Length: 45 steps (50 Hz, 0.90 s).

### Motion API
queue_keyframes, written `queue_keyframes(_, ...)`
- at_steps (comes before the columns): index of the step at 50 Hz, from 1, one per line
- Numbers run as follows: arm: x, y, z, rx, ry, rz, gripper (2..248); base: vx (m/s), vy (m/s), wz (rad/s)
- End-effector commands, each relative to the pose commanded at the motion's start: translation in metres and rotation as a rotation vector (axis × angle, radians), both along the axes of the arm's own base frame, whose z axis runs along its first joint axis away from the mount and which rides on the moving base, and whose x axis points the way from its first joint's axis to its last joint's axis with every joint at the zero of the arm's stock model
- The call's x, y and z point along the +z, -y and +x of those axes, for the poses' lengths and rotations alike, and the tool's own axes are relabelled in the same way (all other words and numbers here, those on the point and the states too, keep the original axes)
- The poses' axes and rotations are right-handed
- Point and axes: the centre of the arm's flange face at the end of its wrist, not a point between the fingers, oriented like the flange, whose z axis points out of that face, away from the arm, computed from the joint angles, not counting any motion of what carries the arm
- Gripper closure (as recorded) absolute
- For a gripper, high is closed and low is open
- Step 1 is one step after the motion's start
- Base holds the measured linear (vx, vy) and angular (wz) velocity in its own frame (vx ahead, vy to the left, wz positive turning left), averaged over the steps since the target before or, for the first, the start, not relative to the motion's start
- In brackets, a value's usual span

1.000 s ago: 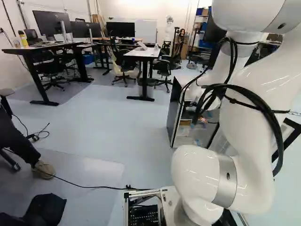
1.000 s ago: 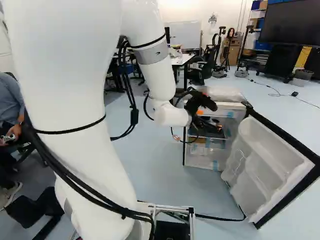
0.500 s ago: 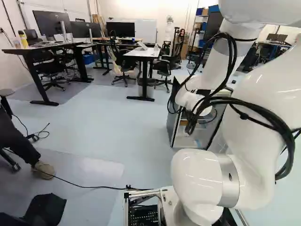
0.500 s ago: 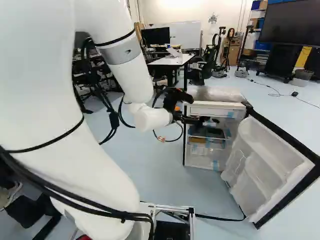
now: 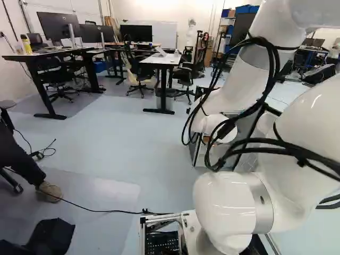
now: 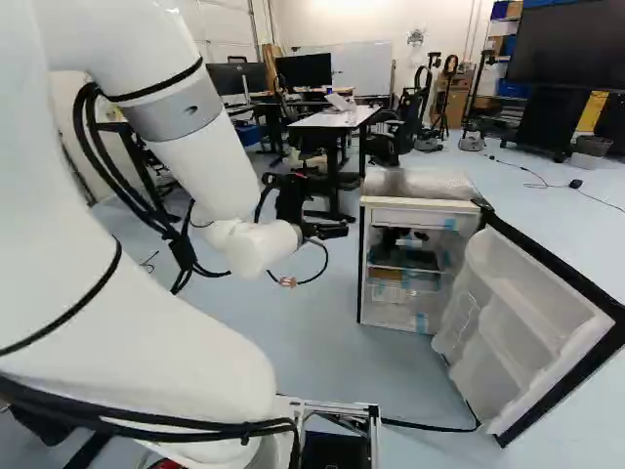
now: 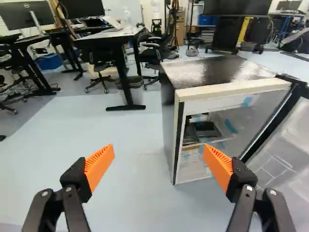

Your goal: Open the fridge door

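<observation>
Right base view: a small fridge (image 6: 422, 205) stands at three to four o'clock from the view's centre, its door (image 6: 532, 313) swung wide open on the far side from the gripper (image 6: 324, 205). The door's dark outer edge slants down from the fridge's upper corner towards four o'clock. Inside, a black item (image 6: 415, 259) lies on a shelf. The white arm (image 6: 176, 117) comes in from ten o'clock, and its gripper is apart from the fridge, at nine o'clock from it, with pale floor (image 6: 327, 342) showing in the gap between them. A loose cable (image 6: 288, 282) hangs in a loop under the wrist. A desk (image 6: 332, 119) stands beyond, at twelve o'clock from the gripper

Wrist view: the gripper (image 7: 157, 151) is spread wide, its orange pads (image 7: 99, 165) well apart and holding nothing. Open floor stretches between and ahead of them, from ten to twelve o'clock. The fridge is ahead at one o'clock, its upright side edge nearest the gap between the fingers, its open front partly behind one finger. The door is at two o'clock, past the fridge's far front edge, beyond that same finger
</observation>
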Motion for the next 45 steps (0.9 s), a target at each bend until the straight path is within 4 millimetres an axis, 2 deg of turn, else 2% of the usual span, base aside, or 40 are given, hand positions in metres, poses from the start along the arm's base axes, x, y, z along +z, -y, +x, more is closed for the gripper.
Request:
queue_keyframes(20, -0.003, -0.030, -0.023, 0.148, 0.011, -0.028, 3, 0.000, 0.000, 0.000)
queue_keyframes(45, -0.005, -0.041, -0.034, 0.209, 0.016, -0.039, 3, 0.000, 0.000, 0.000)
